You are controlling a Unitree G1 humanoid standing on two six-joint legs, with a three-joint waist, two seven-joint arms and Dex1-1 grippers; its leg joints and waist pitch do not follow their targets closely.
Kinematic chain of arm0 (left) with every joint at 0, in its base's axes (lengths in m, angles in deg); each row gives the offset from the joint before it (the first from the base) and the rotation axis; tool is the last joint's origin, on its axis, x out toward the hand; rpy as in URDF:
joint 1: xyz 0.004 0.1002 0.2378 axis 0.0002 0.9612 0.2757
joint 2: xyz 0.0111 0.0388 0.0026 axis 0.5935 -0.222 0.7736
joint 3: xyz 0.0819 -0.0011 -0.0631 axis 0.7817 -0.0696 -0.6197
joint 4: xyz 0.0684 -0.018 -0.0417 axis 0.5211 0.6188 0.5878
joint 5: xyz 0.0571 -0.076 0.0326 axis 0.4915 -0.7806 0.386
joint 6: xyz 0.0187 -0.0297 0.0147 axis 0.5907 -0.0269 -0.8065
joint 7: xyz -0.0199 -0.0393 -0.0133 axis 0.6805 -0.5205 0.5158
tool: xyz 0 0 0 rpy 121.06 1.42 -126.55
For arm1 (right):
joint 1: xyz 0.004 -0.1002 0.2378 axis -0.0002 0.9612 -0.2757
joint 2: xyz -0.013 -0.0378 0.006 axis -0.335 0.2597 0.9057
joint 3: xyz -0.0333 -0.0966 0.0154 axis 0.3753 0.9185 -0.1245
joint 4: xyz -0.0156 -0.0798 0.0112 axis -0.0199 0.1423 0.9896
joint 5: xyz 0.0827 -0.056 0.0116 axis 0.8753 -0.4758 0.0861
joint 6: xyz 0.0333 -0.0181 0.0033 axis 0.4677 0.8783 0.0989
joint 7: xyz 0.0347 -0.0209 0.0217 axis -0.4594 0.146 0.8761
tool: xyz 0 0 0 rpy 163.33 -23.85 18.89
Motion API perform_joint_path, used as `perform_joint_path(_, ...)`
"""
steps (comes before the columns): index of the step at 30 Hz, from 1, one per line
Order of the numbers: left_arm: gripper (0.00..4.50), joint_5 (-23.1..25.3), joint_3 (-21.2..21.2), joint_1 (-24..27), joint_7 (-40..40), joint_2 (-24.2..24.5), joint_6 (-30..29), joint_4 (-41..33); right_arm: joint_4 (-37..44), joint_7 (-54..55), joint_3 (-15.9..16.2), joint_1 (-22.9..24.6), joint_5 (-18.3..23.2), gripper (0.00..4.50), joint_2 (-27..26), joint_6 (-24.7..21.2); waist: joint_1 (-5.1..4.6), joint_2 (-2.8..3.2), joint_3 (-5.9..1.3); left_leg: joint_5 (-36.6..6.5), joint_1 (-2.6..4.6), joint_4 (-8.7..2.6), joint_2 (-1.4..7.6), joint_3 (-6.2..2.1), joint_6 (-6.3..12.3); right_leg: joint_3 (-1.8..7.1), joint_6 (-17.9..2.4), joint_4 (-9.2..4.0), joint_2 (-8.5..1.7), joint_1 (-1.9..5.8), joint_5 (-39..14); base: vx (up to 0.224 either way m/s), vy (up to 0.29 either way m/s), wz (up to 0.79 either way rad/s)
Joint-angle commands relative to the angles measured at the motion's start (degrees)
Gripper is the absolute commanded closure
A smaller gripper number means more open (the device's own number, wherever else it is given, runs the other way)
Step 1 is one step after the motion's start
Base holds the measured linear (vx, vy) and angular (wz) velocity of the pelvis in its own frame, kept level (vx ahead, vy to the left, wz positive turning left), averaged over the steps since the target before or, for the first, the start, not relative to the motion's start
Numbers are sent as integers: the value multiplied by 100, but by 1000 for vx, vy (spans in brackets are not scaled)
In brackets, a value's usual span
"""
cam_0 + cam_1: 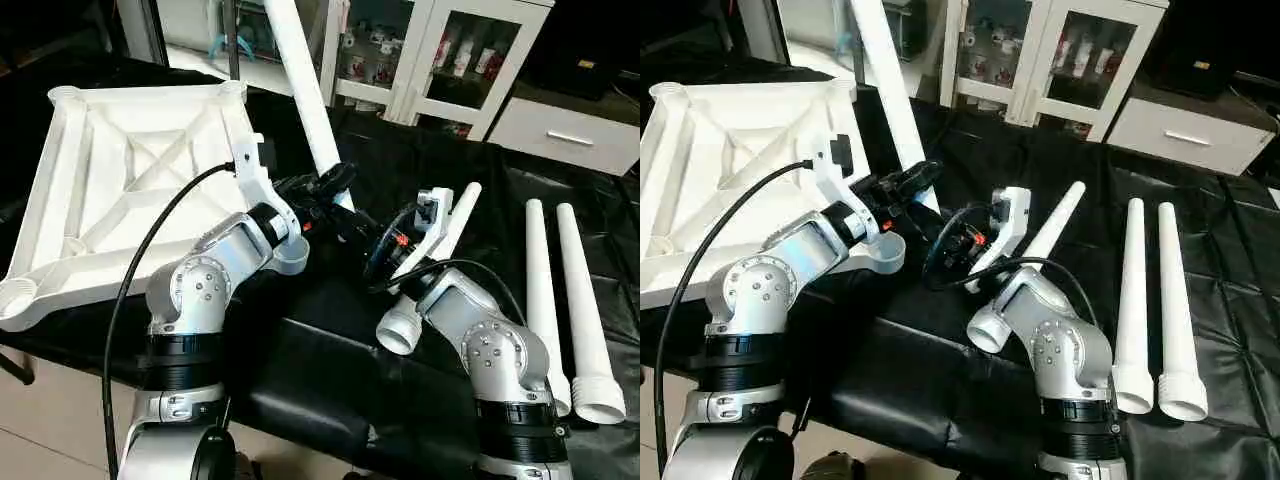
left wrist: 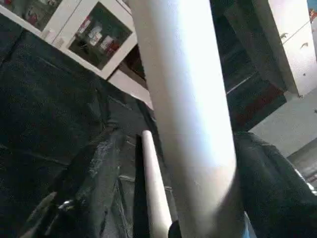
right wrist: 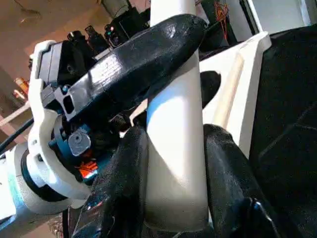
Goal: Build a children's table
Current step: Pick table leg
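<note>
The children's table top (image 1: pixel 80 170) lies upside down at the left, ribbed underside up, with a round corner socket (image 1: pixel 292 258) under my left wrist. One white leg (image 1: pixel 300 80) stands tilted, rising past the top of the head view. Its lower end is hidden between my two grippers. My right gripper (image 3: pixel 176 141) is shut on this leg, one black finger on each side of the tube. My left gripper (image 1: pixel 325 187) reaches the same leg just above, lying against it. A second leg (image 1: pixel 445 240) lies on the black cloth under my right forearm.
Two more legs (image 1: pixel 540 300) (image 1: pixel 590 310) lie side by side on the black cloth at the right, wide ends toward me. A white cabinet with glass doors (image 1: pixel 450 50) and a white drawer unit (image 1: pixel 575 135) stand behind the work surface.
</note>
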Motion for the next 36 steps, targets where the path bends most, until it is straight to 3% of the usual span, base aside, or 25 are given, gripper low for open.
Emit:
perform_joint_path(1,115,-79,-63,-68,-113,11,-35,-53,280,27,6,18,106,330,68,-47,13,81,-558,-1291,123,-438,284,-152,-260,302,-669,-475,-524,297,-1448,0,0,0)
perform_joint_path(19,255,-197,-59,-66,-75,60,-22,-100,222,65,169,34,33,330,174,62,18,91,-562,-1280,121,-439,287,-157,-285,297,-683,-466,-528,302,-1393,0,0,0)
perform_joint_path(20,261,-197,-59,-66,-75,60,-22,-100,222,65,169,34,33,330,174,62,15,117,-561,-1309,126,-438,286,-157,-296,298,-678,-475,-523,296,-1401,0,0,0)
perform_joint_path(21,265,-187,-51,-71,-66,73,-13,-90,217,79,186,34,5,274,183,77,14,110,-561,-1318,127,-438,286,-159,-300,297,-679,-474,-524,296,-1405,0,0,0)
perform_joint_path(22,269,-159,-55,-103,-46,113,25,-34,203,99,204,40,-1,260,189,70,22,130,-564,-1327,134,-437,285,-161,-310,298,-684,-469,-525,294,-1405,0,0,0)
perform_joint_path(25,278,-113,-68,-151,-48,162,104,19,221,58,217,60,46,252,202,43,17,133,-566,-1347,131,-441,284,-165,-316,298,-654,-469,-521,299,-1400,0,0,0)
perform_joint_path(33,299,-34,-203,-349,3,419,304,264,463,-175,388,185,139,164,355,-51,23,140,-572,-1346,143,-440,285,-170,-320,293,-690,-457,-515,298,-1277,0,0,0)
perform_joint_path(36,300,226,-2,-367,281,813,401,287,696,-325,520,320,98,155,561,-62,32,159,-569,-1369,145,-454,289,-181,-325,293,-644,-455,-509,302,-1270,0,0,0)
